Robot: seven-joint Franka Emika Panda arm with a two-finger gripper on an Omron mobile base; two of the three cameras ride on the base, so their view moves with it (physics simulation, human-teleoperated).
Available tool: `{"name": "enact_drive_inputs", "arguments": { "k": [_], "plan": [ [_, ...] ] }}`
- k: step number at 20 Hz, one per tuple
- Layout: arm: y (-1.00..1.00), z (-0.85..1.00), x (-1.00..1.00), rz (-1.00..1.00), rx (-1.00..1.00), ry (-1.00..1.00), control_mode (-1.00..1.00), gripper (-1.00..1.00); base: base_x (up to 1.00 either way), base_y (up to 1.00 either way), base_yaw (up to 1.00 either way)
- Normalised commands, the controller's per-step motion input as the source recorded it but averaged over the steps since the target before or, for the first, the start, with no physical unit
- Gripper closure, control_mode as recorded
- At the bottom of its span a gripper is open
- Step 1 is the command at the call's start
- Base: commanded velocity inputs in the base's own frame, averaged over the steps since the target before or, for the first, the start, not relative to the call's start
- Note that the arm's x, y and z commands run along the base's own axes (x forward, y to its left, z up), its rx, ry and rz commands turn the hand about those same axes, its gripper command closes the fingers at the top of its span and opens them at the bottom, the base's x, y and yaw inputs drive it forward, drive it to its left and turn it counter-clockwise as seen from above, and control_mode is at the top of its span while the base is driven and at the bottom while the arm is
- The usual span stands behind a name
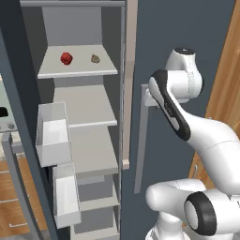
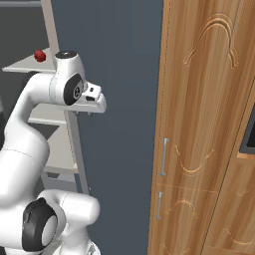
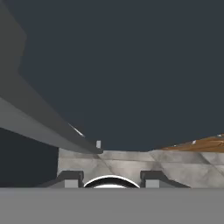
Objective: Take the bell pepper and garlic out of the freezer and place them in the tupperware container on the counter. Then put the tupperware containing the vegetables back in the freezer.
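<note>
**Gripper at the closed freezer door, vegetables on the top shelf**

The gripper (image 3: 111, 177) faces the dark slate-blue door of the freezer (image 1: 187, 28), its two fingertips spread apart with nothing between them. A long grey handle (image 3: 43, 127) runs just beside it. The freezer's other door stands open. Inside, on the top light grey shelf (image 1: 77, 70), the red bell pepper (image 1: 66, 58) sits near the left edge and the beige garlic (image 1: 95, 58) near the right, well apart. Two white door bins (image 1: 52, 133) hang below.
</note>
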Motion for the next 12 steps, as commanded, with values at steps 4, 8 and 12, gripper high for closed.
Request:
{"name": "enact_drive_inputs", "arguments": {
  "k": [4, 8, 12],
  "plan": [
    [0.0, 0.03, -0.22, 0.0, 0.0, -0.13, -1.0, -1.0, 0.0, 0.0, 0.0],
    [0.0, 0.37, -0.54, 0.0, 0.02, -0.25, -1.0, -1.0, 0.0, 0.0, 0.0],
    [0.0, 0.42, -0.6, 0.0, 0.02, -0.13, -1.0, -1.0, 0.0, 0.0, 0.0]
  ]
}}
